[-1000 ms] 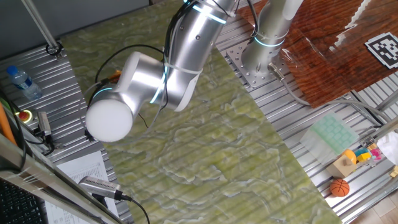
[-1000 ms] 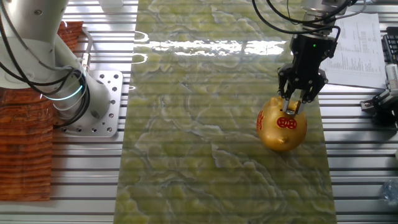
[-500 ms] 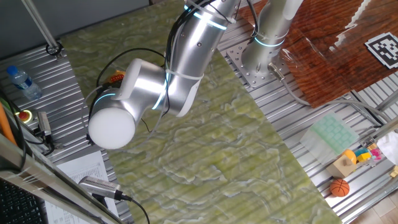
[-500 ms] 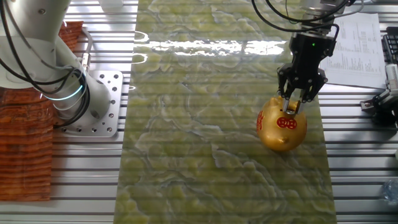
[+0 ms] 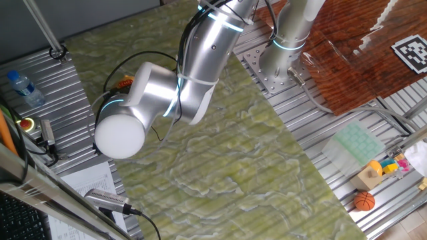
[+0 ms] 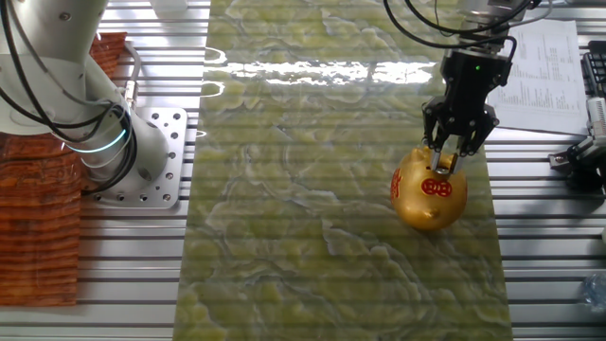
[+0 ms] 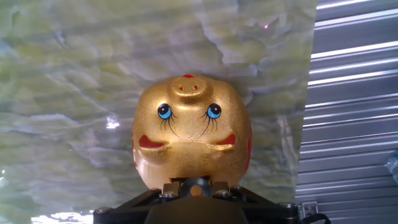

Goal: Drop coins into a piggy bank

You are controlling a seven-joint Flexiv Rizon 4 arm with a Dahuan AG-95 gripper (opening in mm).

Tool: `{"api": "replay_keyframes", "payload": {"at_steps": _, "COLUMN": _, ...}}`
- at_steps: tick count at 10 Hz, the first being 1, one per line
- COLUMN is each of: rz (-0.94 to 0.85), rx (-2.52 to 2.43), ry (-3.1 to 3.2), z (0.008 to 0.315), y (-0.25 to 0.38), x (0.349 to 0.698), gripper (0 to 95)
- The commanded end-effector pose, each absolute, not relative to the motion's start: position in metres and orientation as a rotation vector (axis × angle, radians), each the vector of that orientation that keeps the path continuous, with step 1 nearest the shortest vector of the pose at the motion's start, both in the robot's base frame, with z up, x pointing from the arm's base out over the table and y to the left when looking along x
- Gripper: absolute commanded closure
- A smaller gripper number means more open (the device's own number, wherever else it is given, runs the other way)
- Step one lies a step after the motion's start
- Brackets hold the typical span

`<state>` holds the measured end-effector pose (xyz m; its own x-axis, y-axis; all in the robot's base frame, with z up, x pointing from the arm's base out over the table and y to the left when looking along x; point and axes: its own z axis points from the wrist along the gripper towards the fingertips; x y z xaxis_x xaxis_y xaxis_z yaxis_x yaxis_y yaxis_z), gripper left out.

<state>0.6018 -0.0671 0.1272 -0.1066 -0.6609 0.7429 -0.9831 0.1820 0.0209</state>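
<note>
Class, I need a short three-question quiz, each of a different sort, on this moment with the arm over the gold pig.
1. True or false: the piggy bank stands on the bare metal slats.
2. In the hand view, what round dark thing sits between the gripper jaws?
3. The gripper is: A) above the pig's back, B) beside the basketball, C) over the papers.

Key: 1 false, it stands on the green mat; 2 a coin; 3 A.
</note>
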Motion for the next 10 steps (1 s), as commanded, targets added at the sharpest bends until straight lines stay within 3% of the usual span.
{"api": "replay_keyframes", "payload": {"at_steps": 1, "rz": 0.661, "rx": 1.545, "ry": -1.833, "z": 0.1264, "y": -0.0663, "x": 0.6028, "gripper": 95.0}}
{"api": "replay_keyframes", "payload": {"at_steps": 2, "rz": 0.659, "rx": 1.544, "ry": -1.829, "z": 0.1263, "y": -0.0659, "x": 0.6033, "gripper": 95.0}}
{"api": "replay_keyframes", "payload": {"at_steps": 3, "rz": 0.658, "rx": 1.542, "ry": -1.827, "z": 0.1262, "y": -0.0657, "x": 0.6034, "gripper": 76.0}}
{"api": "replay_keyframes", "payload": {"at_steps": 9, "rz": 0.645, "rx": 1.549, "ry": -1.806, "z": 0.1269, "y": -0.0641, "x": 0.6057, "gripper": 76.0}}
{"api": "replay_keyframes", "payload": {"at_steps": 10, "rz": 0.637, "rx": 1.553, "ry": -1.796, "z": 0.1273, "y": -0.0635, "x": 0.6069, "gripper": 57.0}}
